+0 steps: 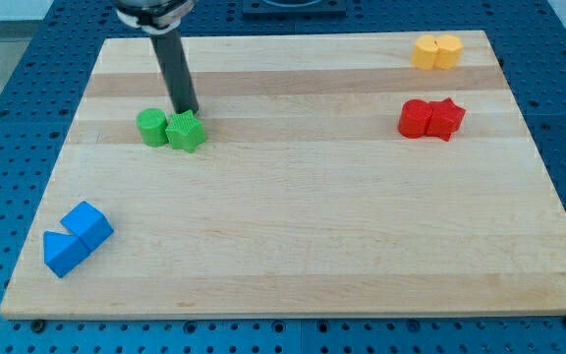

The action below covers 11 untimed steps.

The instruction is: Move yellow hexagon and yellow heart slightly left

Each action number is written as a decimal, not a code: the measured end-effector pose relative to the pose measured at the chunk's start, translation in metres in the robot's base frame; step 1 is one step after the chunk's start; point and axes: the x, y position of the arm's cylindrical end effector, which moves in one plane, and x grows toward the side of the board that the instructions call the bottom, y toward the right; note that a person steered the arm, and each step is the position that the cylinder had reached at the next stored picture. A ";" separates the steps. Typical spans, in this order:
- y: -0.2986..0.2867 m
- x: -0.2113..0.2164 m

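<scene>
Right now the dark rod (175,69) comes down from the view's top left, and my tip (189,111) sits at the upper edge of the green star-shaped block (186,131), touching it or very nearly so. Since this tool is a bare rod, it has nothing to spread or close, and it clamps on nothing. Just to the view's left of the green star, pressed against it, stands a green round block (151,128). The task's blocks are far from the tip, up in the view's top right corner of the wooden surface (293,216): the yellow heart (425,51) on the view's left and the yellow hexagon (448,51) on its right, the two touching each other, close to the top edge. Below them, on the right side, a red round block (416,119) and a red star-shaped block (447,119) sit side by side in contact. Down in the view's bottom left corner lie two blue blocks, a blue cube (88,224) and a blue wedge-like block (63,254), touching as well.
</scene>
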 end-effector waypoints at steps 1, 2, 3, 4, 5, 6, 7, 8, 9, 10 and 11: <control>0.074 -0.023; 0.139 -0.030; 0.193 -0.030; 0.218 -0.030; 0.228 -0.030; 0.287 -0.024; 0.356 -0.024; 0.416 -0.024; 0.432 -0.025; 0.432 -0.091; 0.415 -0.107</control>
